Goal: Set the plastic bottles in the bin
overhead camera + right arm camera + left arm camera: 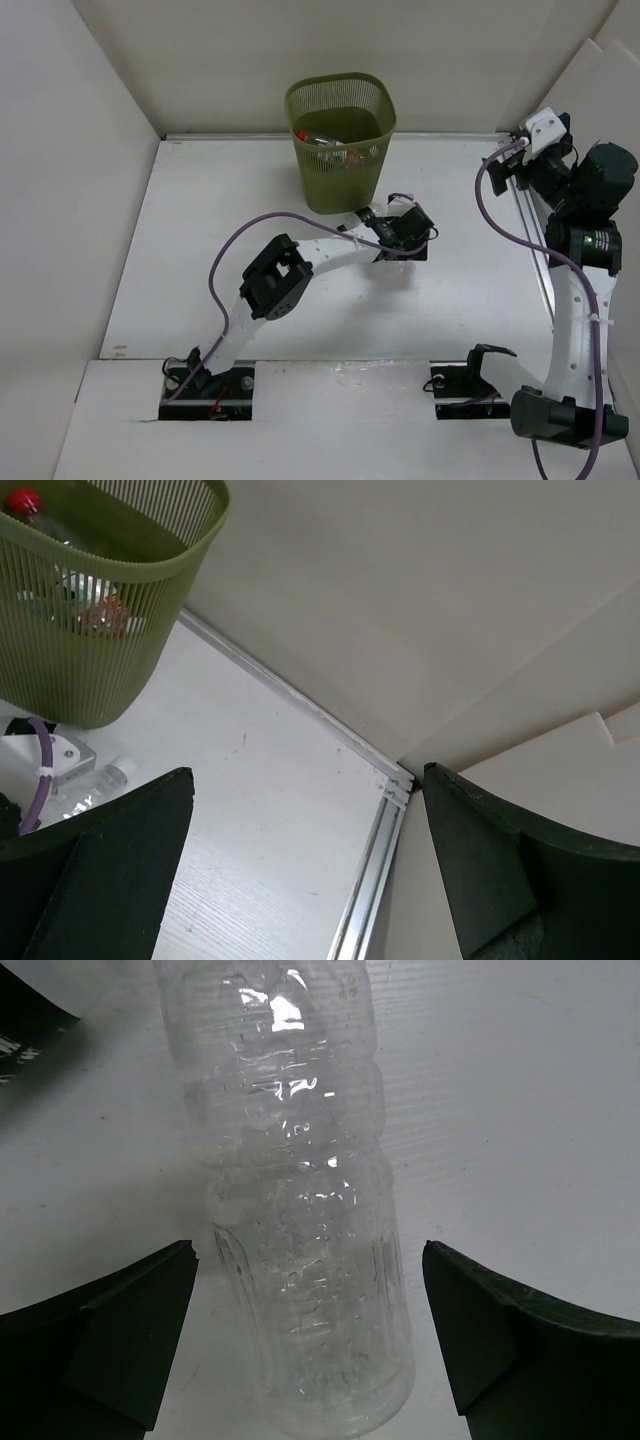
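A clear plastic bottle [300,1210] with no label lies on the white table. My left gripper [309,1252] is open and straddles its lower body, with a small gap on each side. In the top view the left gripper [405,232] points down just right of the bin's foot and hides that bottle. The bottle's capped end [112,773] shows in the right wrist view. The olive-green mesh bin [340,140] stands at the back and holds several bottles [322,140], one with a red cap [22,500]. My right gripper [545,130] is open and empty, raised near the back right corner.
An aluminium rail [535,240] runs along the table's right edge and meets the back wall at the corner [400,780]. White walls enclose the table on the left, back and right. A dark shape [25,1015] sits at the upper left of the left wrist view.
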Controlling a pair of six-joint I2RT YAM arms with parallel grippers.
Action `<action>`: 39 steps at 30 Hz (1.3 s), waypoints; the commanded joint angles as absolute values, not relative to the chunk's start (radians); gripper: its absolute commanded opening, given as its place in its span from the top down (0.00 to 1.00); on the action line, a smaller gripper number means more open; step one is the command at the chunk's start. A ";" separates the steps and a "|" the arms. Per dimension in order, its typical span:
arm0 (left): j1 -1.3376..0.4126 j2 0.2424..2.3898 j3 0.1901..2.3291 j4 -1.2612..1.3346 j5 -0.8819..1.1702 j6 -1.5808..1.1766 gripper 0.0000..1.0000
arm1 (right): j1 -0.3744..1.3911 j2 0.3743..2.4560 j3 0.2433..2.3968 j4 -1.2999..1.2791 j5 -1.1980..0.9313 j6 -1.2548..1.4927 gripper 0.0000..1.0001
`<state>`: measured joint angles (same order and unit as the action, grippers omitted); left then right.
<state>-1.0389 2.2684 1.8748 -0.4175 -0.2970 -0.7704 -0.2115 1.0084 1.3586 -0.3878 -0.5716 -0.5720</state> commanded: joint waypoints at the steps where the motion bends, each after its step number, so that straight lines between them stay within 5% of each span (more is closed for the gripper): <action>1: -1.042 2.302 1.891 -0.426 -0.272 -0.798 0.08 | -0.219 0.991 1.379 -0.385 -0.586 -0.577 0.00; 5: -1.042 2.322 1.882 -0.417 -0.262 -0.808 0.14 | -0.219 0.991 1.379 -0.385 -0.595 -0.577 0.00; 7: -1.042 2.322 1.882 -0.417 -0.242 -0.798 0.33 | -0.219 0.991 1.379 -0.385 -0.607 -0.577 0.00; 10: -1.042 2.303 1.872 -0.428 -0.233 -0.789 0.77 | -0.230 0.991 1.379 -0.355 -0.659 -0.555 0.00; 11: -1.042 2.284 1.861 -0.428 -0.233 -0.776 1.00 | -0.241 0.991 1.367 -0.339 -0.688 -0.546 0.00; 17: -1.146 1.979 1.685 -0.264 -0.309 -0.608 1.00 | -0.293 1.011 1.308 -0.144 -0.948 -0.371 0.00; 33: -1.108 1.478 1.491 -0.063 -0.591 -0.171 1.00 | -0.247 1.023 1.341 0.072 -1.088 -0.126 0.00; 39: -1.108 1.301 1.244 0.319 -0.485 0.096 1.00 | -0.049 1.086 1.304 0.522 -1.098 0.185 0.00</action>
